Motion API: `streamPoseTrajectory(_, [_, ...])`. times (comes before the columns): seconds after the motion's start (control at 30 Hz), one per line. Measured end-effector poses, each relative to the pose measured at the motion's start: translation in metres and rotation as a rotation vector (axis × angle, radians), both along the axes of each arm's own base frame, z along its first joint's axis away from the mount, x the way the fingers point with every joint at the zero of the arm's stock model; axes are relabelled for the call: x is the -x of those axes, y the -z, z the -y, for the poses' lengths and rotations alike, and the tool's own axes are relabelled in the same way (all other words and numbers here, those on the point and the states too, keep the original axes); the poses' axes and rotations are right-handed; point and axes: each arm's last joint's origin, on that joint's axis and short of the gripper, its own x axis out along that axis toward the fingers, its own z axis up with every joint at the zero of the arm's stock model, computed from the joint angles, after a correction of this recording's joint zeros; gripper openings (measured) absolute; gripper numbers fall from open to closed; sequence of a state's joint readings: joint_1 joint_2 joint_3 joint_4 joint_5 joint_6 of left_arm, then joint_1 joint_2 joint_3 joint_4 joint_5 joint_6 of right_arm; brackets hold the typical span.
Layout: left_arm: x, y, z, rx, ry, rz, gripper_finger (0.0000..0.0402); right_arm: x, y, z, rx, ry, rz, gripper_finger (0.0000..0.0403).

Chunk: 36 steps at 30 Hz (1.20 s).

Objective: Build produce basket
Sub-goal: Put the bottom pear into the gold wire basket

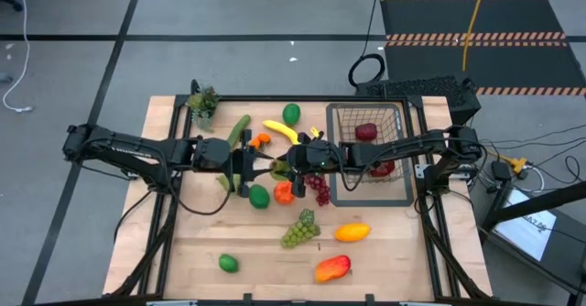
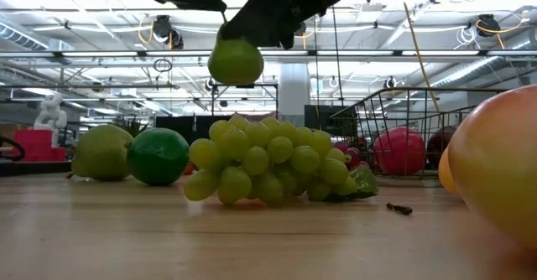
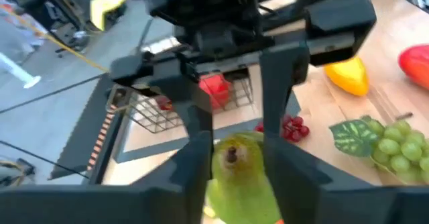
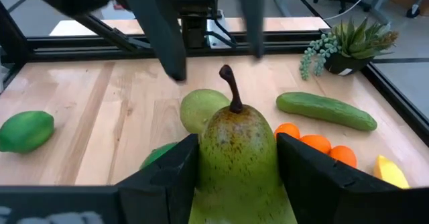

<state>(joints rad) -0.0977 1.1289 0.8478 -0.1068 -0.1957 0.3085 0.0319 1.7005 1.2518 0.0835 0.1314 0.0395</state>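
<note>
Light wood surface [image 1: 183, 242] on a black frame, grey floor w/ dark tape lines around it; a black mat w/ striped edges lies beyond the far side. Low view looks into a big hall w/ ceiling lights and pipes.

Both arms meet mid-surface, above the fruit. Right pincer [image 4: 234, 158] is clamped on a green pear [image 4: 236, 153], stem up, held off the surface. Left pincer [image 3: 236, 158] faces it w/ fingers apart on either side of the same pear, just beside it; can't tell if they touch.

Basket [image 1: 399, 189] sits on the right side, on a flat dark tray, red fruit inside. Green grapes [image 1: 298, 229], mango [image 1: 332, 267], lime [image 1: 228, 263] lie near the front edge; cucumber [image 1: 238, 128], banana [image 1: 279, 129] and a potted plant [image 1: 202, 103] toward the back.
</note>
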Motion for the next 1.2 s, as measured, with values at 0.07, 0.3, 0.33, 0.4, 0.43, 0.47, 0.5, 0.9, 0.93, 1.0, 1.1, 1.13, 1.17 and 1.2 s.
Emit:
streamPoseTrajectory(0.07, [0.001,-0.002,0.002,-0.005,-0.025,0.012,0.0186,0.002,-0.001,0.000,0.002,-0.001,-0.006,0.0184])
streamPoseTrajectory(0.3, [0.014,-0.011,0.005,-0.005,-0.104,0.038,0.0245,0.017,-0.016,0.001,0.007,0.004,-0.045,0.0184])
streamPoseTrajectory(0.33, [0.016,-0.013,0.005,0.005,-0.113,0.051,0.0247,0.021,-0.018,0.001,0.010,0.009,-0.061,0.0184])
streamPoseTrajectory(0.4, [0.022,-0.014,0.004,0.021,-0.125,0.042,0.0247,0.027,-0.023,0.002,0.024,0.037,-0.082,0.0184])
streamPoseTrajectory(0.43, [0.023,-0.015,0.004,0.032,-0.130,0.047,0.0245,0.031,-0.026,0.003,0.034,0.056,-0.089,0.0184])
streamPoseTrajectory(0.47, [0.025,-0.016,0.004,0.041,-0.134,0.045,0.0243,0.036,-0.028,0.004,0.044,0.076,-0.109,0.0185])
streamPoseTrajectory(0.5, [0.028,-0.015,0.003,0.047,-0.138,0.032,0.0240,0.038,-0.030,0.004,0.052,0.094,-0.117,0.0185])
streamPoseTrajectory(0.9, [0.035,-0.007,0.003,0.085,-0.162,-0.062,0.0202,0.089,-0.040,0.014,0.145,0.293,-0.109,0.0185])
streamPoseTrajectory(0.93, [0.035,-0.007,0.003,0.085,-0.163,-0.065,0.0200,0.095,-0.040,0.015,0.146,0.318,-0.103,0.0185])
streamPoseTrajectory(1.0, [0.035,-0.006,0.003,0.084,-0.163,-0.071,0.0197,0.107,-0.038,0.019,0.145,0.369,-0.094,0.0185])
streamPoseTrajectory(1.1, [0.035,-0.006,0.003,0.083,-0.163,-0.075,0.0196,0.127,-0.031,0.026,0.139,0.460,-0.082,0.0185])
streamPoseTrajectory(1.13, [0.035,-0.006,0.003,0.083,-0.163,-0.075,0.0196,0.134,-0.029,0.028,0.136,0.492,-0.077,0.0185])
streamPoseTrajectory(1.17, [0.035,-0.006,0.003,0.083,-0.163,-0.075,0.0196,0.141,-0.025,0.031,0.133,0.526,-0.074,0.0185])
streamPoseTrajectory(1.2, [0.035,-0.006,0.003,0.083,-0.163,-0.075,0.0195,0.147,-0.022,0.033,0.129,0.561,-0.069,0.0185])
